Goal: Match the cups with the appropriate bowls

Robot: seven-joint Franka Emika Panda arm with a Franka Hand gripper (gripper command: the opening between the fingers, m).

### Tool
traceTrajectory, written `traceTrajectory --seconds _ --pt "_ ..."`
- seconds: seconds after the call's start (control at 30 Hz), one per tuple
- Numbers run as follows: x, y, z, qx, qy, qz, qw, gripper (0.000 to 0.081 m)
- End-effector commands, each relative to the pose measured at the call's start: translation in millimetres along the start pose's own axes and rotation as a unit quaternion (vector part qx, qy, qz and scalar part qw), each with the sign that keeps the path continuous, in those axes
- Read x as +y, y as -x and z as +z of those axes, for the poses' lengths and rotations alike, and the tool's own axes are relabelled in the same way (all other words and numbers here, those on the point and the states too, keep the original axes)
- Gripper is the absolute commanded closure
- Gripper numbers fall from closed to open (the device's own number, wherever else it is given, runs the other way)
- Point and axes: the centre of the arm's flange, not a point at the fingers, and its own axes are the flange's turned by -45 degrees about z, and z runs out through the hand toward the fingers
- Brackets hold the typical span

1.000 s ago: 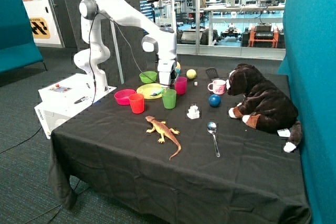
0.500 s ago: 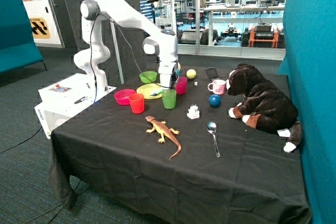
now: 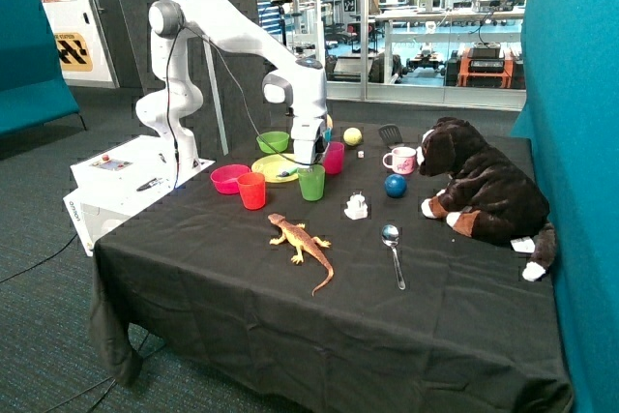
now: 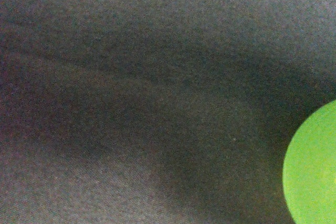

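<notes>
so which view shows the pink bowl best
The outside view. There the pink bowl sits whole near the table edge, beside the red cup. The wrist view shows none of it, only black cloth and the edge of something green.

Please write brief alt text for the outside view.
A white Franka arm lowers its gripper just behind a green cup, beside a magenta cup and a yellow-green plate, on a black-clothed table.
</notes>
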Motion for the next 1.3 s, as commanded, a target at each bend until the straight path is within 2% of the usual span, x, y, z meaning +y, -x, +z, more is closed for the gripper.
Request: traceTrajectory --seconds 0.0,0.07,0.13,0.2,0.27,1.27 --pt "-3.6 3.0 5.9 0.0018 0.00125 0.001 1.0 0.0563" --pt "-3.8 3.4 6.8 0.0018 0.00125 0.002 1.0 0.0574" --pt "-4.0 3.9 7.5 0.0018 0.00124 0.003 1.0 0.0652" --pt "-3.8 4.4 7.8 0.0018 0.00124 0.005 1.0 0.0763" --pt "-3.3 4.8 7.6 0.0018 0.00124 0.007 1.0 0.0797" --pt "-7.9 1.7 3.0 0.0018 0.00126 -0.008 1.0 0.0808"
